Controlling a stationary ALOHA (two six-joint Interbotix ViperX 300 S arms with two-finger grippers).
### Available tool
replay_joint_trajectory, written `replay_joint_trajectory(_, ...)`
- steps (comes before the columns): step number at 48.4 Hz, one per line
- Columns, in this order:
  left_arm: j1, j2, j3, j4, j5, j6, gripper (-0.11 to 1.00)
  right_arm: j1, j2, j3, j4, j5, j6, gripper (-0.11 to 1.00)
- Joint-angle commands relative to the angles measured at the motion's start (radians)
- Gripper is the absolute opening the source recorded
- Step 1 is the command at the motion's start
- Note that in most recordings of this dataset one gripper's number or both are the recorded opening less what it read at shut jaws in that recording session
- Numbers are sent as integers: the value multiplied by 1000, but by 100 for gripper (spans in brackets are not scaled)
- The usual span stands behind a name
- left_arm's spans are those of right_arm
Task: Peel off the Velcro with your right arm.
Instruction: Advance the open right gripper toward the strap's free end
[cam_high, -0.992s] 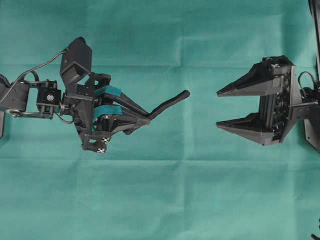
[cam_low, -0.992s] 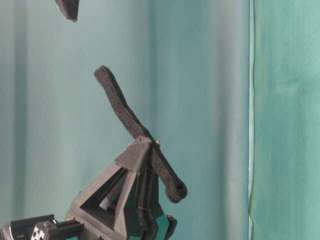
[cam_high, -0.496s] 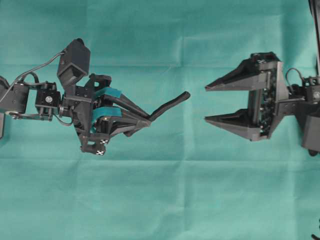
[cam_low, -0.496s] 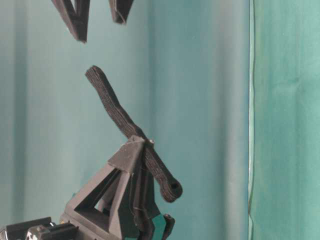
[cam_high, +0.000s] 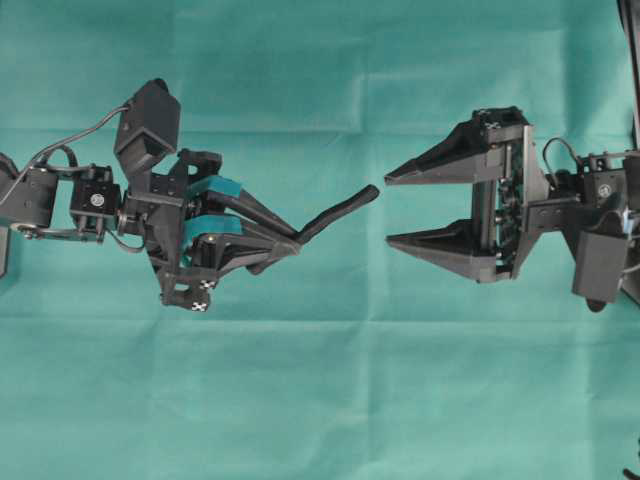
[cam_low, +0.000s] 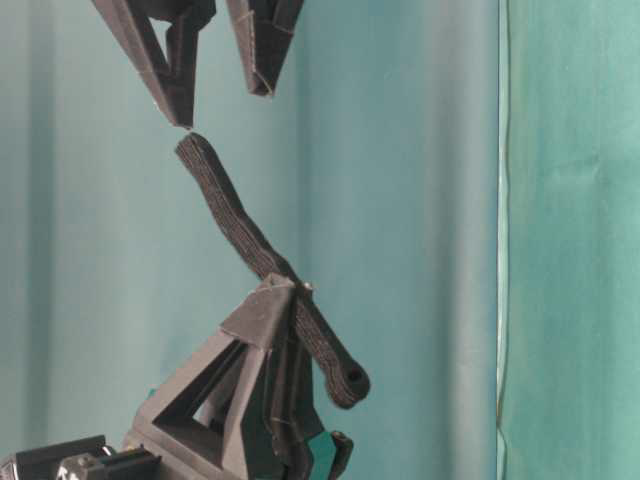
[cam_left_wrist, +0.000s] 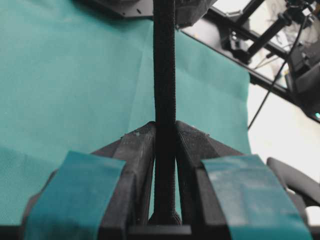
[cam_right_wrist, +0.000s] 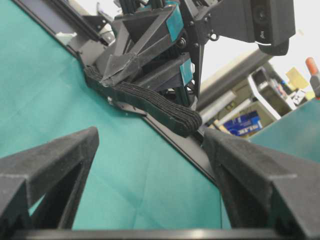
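Overhead view: left gripper (cam_high: 285, 240) clamps Velcro (cam_high: 338, 212), free end pointing 2 o'clock; right gripper (cam_high: 387, 208) gaping, tips just beside it. Advise: straddle only top layer before closing

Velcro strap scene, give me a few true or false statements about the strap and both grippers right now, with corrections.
1. The left gripper is clamped on the Velcro strap. True.
2. The right gripper is shut on the strap's free end. False: it is open, not gripping the strap.
3. The strap lies flat on the green cloth. False: it is held up off the cloth.
4. The left gripper's fingers carry teal tape. True.
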Motion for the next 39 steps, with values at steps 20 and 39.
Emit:
replay_joint_trajectory(20, -2, -25, -6, -2, -21, 2, 10, -3, 34, -28, 3, -51, 2, 62)
replay_joint_trajectory(39, 9, -25, -6, -2, -21, 2, 10, -2, 54, -35, 3, -54, 2, 62)
